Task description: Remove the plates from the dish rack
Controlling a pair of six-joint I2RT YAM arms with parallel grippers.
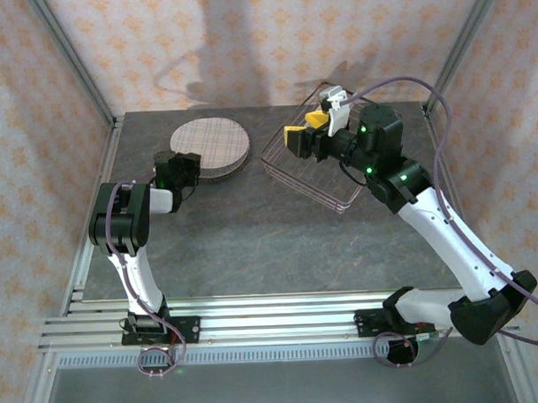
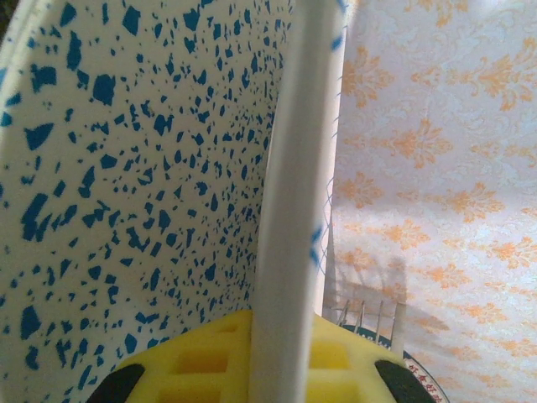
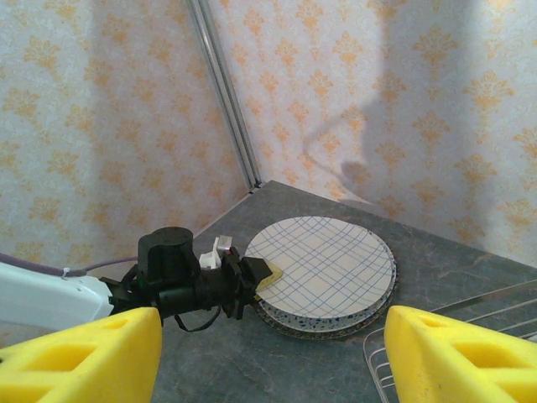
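The dark grey stone-look tabletop (image 1: 252, 229) carries a rectangular thin-wire dish rack (image 1: 299, 181) at the far right. Left of the rack, apart from it, the plates lie stacked flat on the table. On top is the large pale round plate with purple plaid lines (image 1: 212, 140), and directly under it the large white plate speckled with blue (image 2: 126, 168). The right gripper (image 1: 305, 128) hangs over the rack's far left part, its yellow foam pads (image 3: 75, 357) spread wide with nothing between them. The left gripper (image 3: 252, 277) sits at the stack's near left edge, its jaws narrowed onto the plaid plate's rim, one yellow pad on top.
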